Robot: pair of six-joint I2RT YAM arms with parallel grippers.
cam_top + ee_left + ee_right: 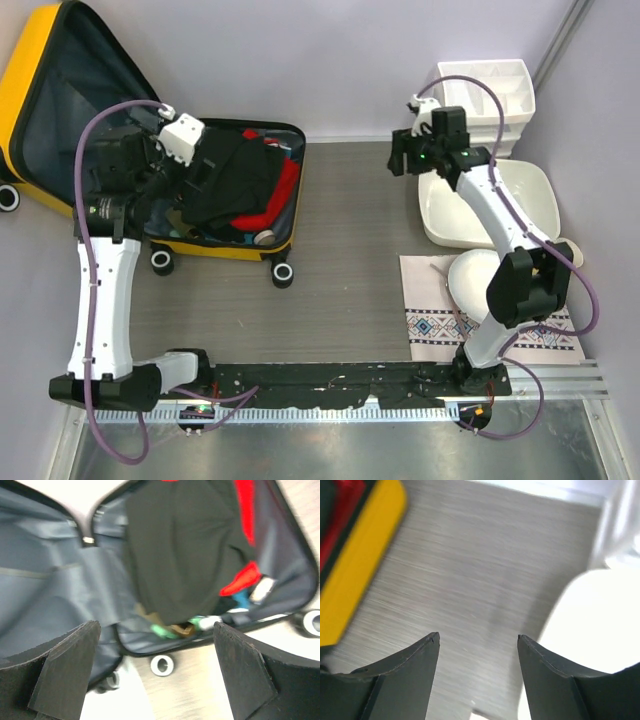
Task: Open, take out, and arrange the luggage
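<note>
Open yellow luggage (22, 75) at the far left corner of the table (340, 220).
Left jaws gape wide over its black clothes (235, 175); right jaws stand parted, empty, above bare table beside the white basin (530, 190).

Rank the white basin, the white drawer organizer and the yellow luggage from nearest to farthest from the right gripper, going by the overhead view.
From the right gripper:
1. white basin, just to its right.
2. white drawer organizer, in the far right corner.
3. luggage, far over on the left side.
</note>
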